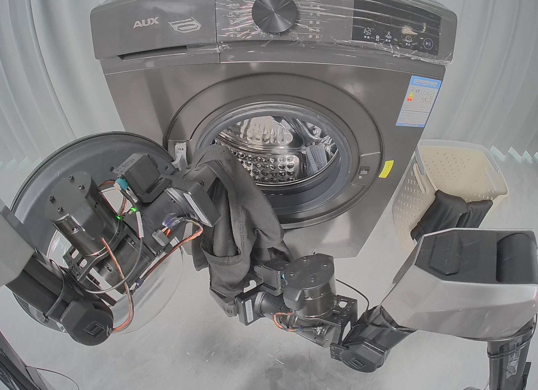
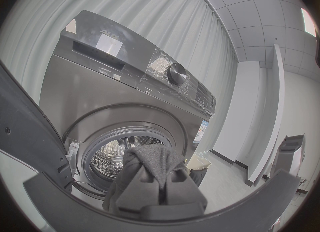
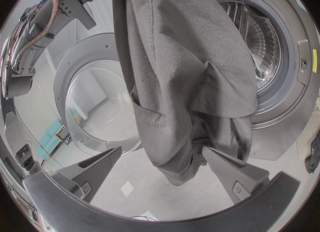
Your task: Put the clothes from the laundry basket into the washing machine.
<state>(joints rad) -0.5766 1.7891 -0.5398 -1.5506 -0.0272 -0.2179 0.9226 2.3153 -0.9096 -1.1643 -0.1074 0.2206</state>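
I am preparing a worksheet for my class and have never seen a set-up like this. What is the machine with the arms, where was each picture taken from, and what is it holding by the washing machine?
This is a robot with two arms. Each arm ends in a gripper, a clamp with two fingers. One picture looks down from a camera on the robot's head, and the other two come from cameras on its wrists. The washing machine is in front of it, with the door swung open to the robot's left. The left gripper is shut on a dark grey garment and holds it up at the mouth of the drum. The right gripper is open below, with the garment's hanging end between its fingers. On the robot's right, the laundry basket sits beside the machine with more dark clothes in it.
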